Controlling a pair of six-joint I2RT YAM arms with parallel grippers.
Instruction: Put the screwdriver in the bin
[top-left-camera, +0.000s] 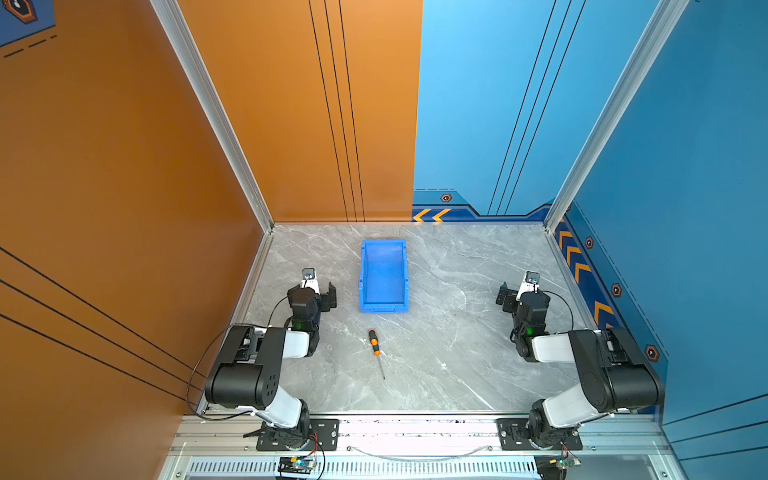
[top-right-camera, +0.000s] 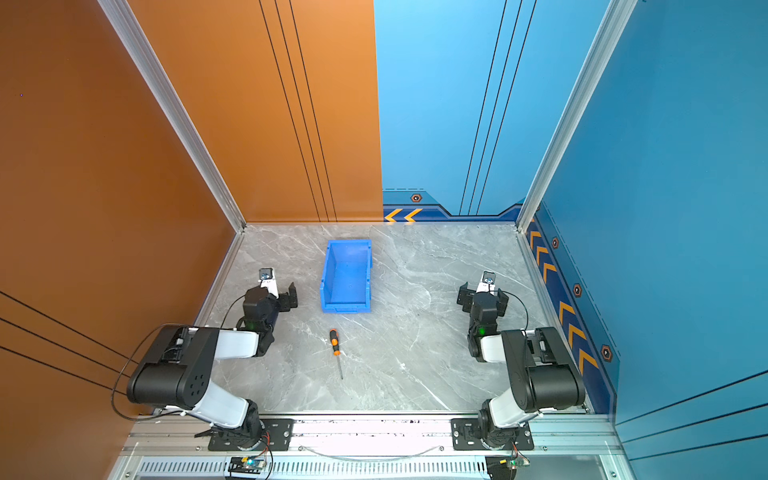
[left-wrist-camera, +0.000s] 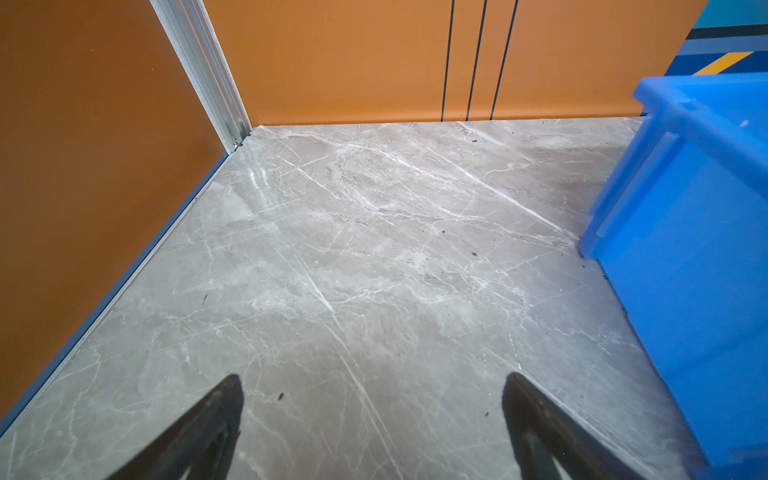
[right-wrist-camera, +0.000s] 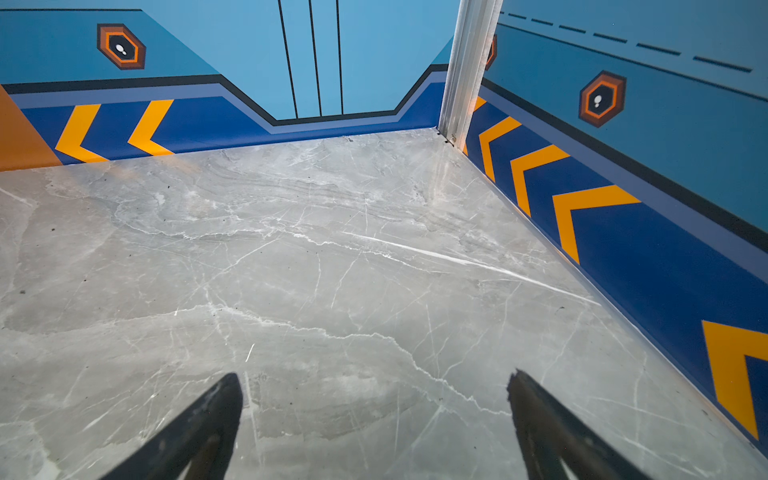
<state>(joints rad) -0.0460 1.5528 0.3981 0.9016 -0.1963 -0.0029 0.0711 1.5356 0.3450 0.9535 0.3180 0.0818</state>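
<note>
Grey veined marble makes the tabletop (top-left-camera: 457, 340), hard and slick, so a thin tool lying flat on it leaves us little to get under. On it stands the blue bin (top-left-camera: 382, 278), upright, its low lipped end facing the arm bases. Our left gripper (left-wrist-camera: 372, 382) hangs just beside the bin's long wall on the left arm's side, fingers (left-wrist-camera: 220, 415) spread wide with nothing between them. Our right gripper (right-wrist-camera: 374, 380) hovers well apart from the bin on its other side, fingers (right-wrist-camera: 216, 415) likewise spread and bare. The screwdriver (top-left-camera: 377, 353) lies flat on the marble near the bin's lipped end but clear of it, handle toward the bin, shaft pointing away. We judge the step in hand to be the reach and pick, with nothing of the task done yet, and the left arm looks the nearer one. We want to come down from above on the banded handle, not the thin shaft, jaws turned to close across the tool's width and low enough to seat on its flanks without scraping the marble. Then we lift level, pass over the lipped end and let go low over the bin's floor, tool along the bin's length, so it neither bounces nor bridges the rim.
</note>
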